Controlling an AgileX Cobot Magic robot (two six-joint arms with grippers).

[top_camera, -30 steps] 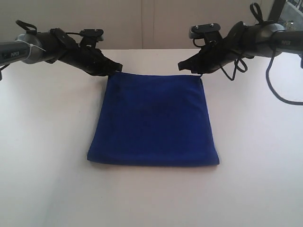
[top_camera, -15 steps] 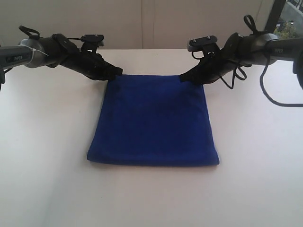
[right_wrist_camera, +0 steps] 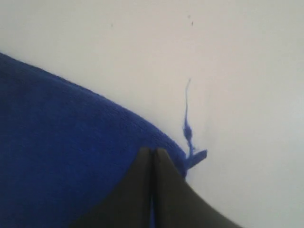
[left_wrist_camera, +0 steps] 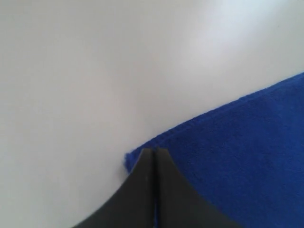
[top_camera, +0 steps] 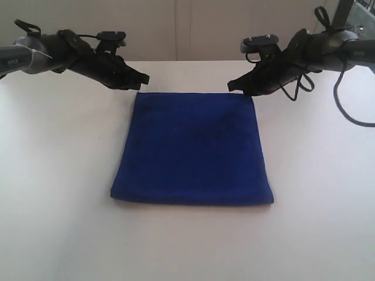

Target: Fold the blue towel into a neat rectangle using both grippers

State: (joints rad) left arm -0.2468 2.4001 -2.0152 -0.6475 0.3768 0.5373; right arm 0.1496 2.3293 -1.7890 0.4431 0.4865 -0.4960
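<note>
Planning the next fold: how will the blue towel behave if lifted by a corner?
Probably floppy: the blue towel lies limp and flat on the table, so it should drape. Its fleecy surface likely resists slipping. The loose thread at one corner may snag.

Black jointed arms [top_camera: 76, 55] with looped cables [top_camera: 340, 105] and tapered jaws.

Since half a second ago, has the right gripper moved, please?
Yes: the right gripper has shifted slightly right in the exterior view, still at the towel's far edge.
</note>
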